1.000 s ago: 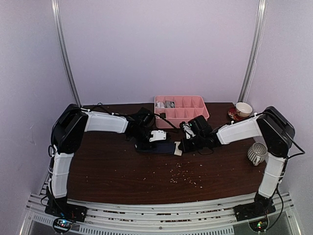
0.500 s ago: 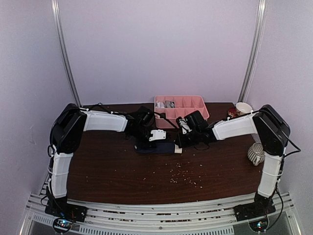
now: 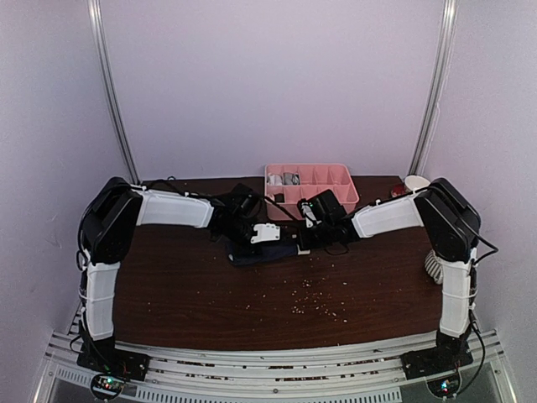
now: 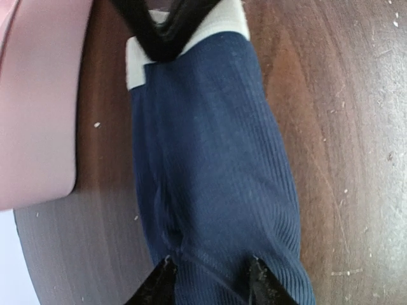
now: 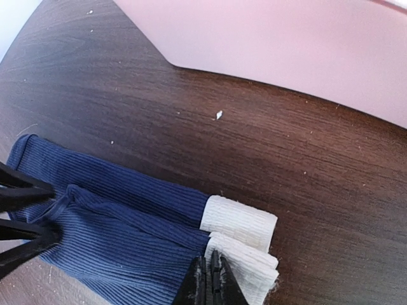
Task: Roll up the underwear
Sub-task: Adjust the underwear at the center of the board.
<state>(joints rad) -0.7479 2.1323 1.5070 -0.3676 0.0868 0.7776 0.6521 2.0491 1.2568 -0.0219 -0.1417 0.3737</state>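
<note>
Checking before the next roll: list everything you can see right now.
navy underwear: one, navy with cream waistband, folded lengthwise on the table beside the tray.
grey bundle: one, grey, tray's far-left compartment; too small to identify.
pink tray: one, pink, far table edge.
cup: one, cream, far right corner.
mug: one, white ribbed, right side, partly hidden.
crumbs: many, pale, scattered mid-table.
table: one, dark brown wood.
left gripper: one, black, fingers apart on the leg end.
right gripper: one, black, shut at the waistband.
</note>
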